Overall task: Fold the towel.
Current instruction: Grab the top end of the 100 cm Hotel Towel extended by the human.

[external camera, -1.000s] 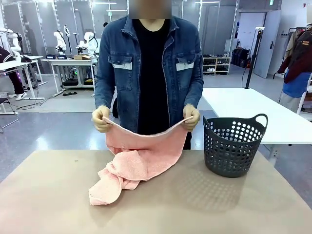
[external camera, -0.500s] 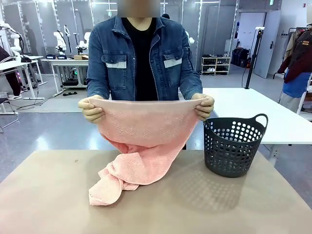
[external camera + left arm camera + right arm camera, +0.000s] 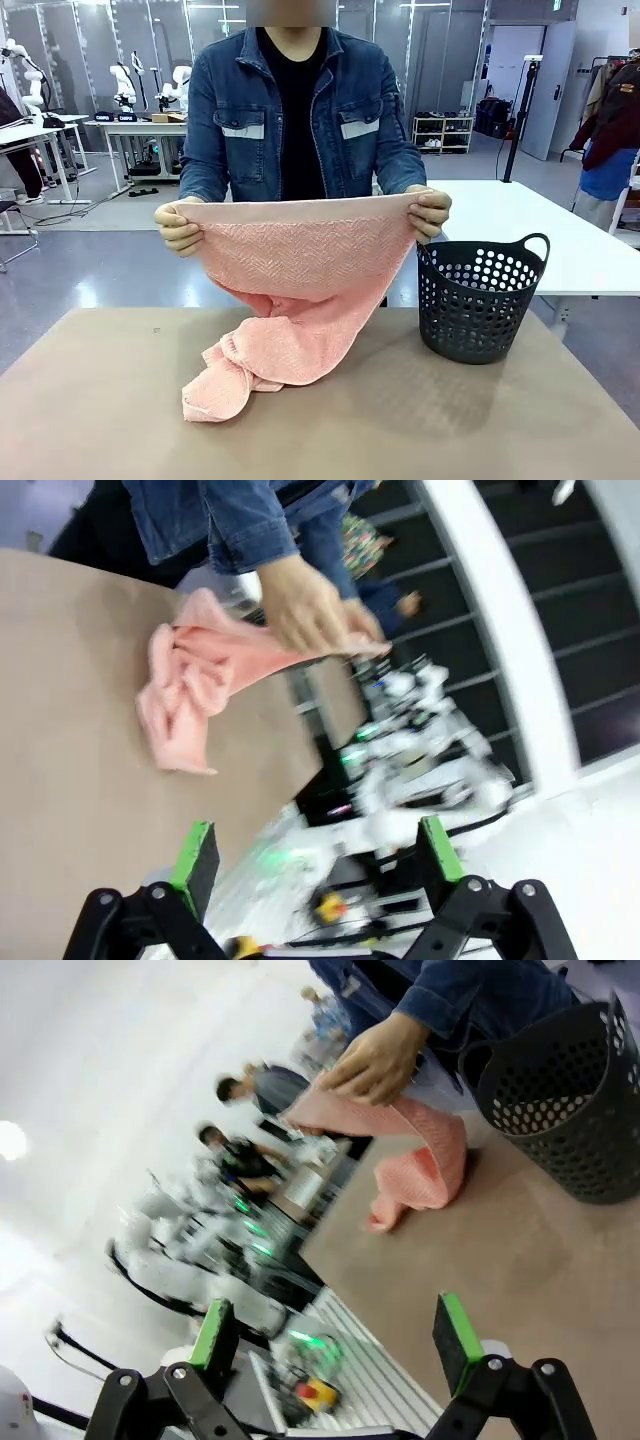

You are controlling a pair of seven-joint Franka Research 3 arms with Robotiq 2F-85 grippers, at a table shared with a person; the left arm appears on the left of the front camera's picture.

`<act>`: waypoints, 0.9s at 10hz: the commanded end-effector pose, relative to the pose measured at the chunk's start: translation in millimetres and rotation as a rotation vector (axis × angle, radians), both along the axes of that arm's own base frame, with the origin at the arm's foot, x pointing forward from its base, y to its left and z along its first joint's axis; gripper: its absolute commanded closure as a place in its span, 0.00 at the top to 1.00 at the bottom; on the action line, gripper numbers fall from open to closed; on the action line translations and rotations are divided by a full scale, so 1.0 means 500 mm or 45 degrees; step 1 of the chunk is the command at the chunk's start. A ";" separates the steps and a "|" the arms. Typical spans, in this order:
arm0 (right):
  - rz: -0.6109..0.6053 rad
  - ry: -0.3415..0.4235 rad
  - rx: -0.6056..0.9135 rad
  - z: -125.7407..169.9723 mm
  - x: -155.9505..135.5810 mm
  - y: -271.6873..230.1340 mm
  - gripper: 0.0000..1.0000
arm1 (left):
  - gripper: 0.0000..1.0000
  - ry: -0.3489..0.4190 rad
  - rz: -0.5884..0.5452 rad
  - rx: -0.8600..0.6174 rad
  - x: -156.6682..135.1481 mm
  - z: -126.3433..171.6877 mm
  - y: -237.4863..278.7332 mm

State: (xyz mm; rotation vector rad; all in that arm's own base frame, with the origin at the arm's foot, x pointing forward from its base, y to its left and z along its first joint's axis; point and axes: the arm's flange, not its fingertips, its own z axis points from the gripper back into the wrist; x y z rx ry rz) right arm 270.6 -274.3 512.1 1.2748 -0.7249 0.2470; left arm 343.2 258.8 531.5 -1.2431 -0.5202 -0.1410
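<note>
Over the far edge of the table [image 3: 520, 420], a person's hands [image 3: 178, 225] hold the towel [image 3: 305, 270] spread by its top corners, its lower end bunched on the tabletop beside the basket [image 3: 480, 300], while the left gripper [image 3: 317, 852] and the right gripper [image 3: 333, 1330] stand wide open, empty.

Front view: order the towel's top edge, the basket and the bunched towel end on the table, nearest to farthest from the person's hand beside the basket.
1. Towel's top edge, gripped in that hand.
2. Basket, just below the hand, picture right.
3. Bunched towel end, on the table, picture left.
</note>
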 end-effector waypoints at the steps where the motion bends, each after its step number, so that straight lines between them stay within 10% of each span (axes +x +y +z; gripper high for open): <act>1: 0.000 -0.222 -0.420 0.104 -0.026 0.025 1.00 | 1.00 -0.241 -0.024 0.459 -0.025 0.114 -0.035; 6: 0.140 -0.701 -1.211 0.353 -0.057 0.235 1.00 | 1.00 -0.841 -0.299 1.282 -0.086 0.378 -0.320; 9: 0.280 -0.938 -1.553 0.422 -0.090 0.377 1.00 | 1.00 -1.076 -0.521 1.529 -0.120 0.388 -0.500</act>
